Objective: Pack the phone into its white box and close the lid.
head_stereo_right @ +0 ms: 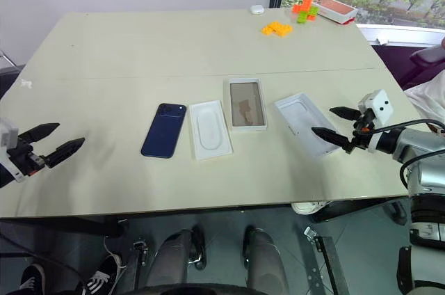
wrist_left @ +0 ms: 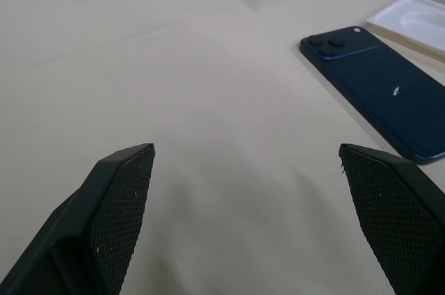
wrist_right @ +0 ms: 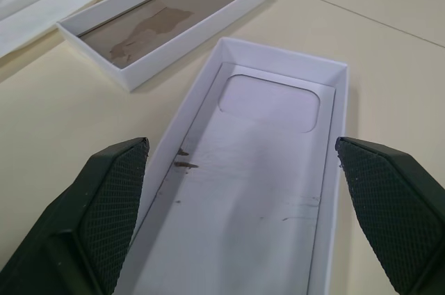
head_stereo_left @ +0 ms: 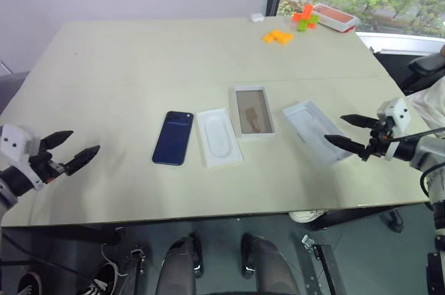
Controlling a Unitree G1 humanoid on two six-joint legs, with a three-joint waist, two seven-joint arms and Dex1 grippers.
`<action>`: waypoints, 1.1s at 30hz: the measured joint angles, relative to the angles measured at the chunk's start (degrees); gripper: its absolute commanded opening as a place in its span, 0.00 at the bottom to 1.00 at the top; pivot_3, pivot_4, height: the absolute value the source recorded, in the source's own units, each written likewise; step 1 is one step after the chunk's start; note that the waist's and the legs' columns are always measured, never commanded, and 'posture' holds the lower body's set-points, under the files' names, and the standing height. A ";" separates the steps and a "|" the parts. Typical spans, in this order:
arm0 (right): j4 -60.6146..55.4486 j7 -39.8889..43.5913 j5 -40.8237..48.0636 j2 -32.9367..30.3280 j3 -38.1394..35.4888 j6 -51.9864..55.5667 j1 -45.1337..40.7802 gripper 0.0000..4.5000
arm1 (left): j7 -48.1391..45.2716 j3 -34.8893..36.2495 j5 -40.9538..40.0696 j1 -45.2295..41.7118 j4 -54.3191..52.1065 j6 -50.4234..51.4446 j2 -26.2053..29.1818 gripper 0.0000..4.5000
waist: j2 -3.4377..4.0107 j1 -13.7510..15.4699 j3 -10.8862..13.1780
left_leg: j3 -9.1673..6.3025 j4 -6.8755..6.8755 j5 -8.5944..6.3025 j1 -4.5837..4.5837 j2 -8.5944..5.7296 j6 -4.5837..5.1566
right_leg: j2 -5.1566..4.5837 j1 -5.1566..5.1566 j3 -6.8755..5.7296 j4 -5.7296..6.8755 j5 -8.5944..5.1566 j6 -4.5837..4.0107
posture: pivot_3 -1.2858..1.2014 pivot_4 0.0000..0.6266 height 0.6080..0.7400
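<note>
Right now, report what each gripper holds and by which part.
Nothing is held. Left gripper and right gripper are open and empty; the phone lies untouched.

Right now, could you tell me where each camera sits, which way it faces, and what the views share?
Left eye: on the head, looking forward and down at the table; both arms show, left end effector and right end effector open.
Right eye: beside it, same scene.
Left wrist: on the left arm, looking along its fingers at the phone.
Right wrist: on the right arm, looking along its fingers into the lid, the box beyond.
Shared: both wrist views catch the insert tray.
</note>
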 measured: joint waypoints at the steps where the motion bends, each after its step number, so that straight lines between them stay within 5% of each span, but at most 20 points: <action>1: -0.09 0.10 0.00 0.00 0.00 0.00 0.00 1.00 | 0.01 0.00 0.00 -0.21 0.03 -0.14 -0.01 0.99 | 0.00 0.00 0.00 | 0.00 0.01 0.00 0.00 0.00 0.00 | 0.00 0.00 0.00 0.01 0.00 0.00 | 0.52 0.24 1.00; 33: 2.48 1.23 -1.84 0.39 1.34 -2.14 -3.64 1.00 | -0.52 -1.97 0.99 -4.33 2.28 -0.43 0.26 0.99 | 0.00 -0.03 -0.01 | 0.04 0.17 0.03 0.04 0.00 -0.04 | -0.01 0.15 0.00 0.31 0.01 -0.01 | 0.52 0.24 1.00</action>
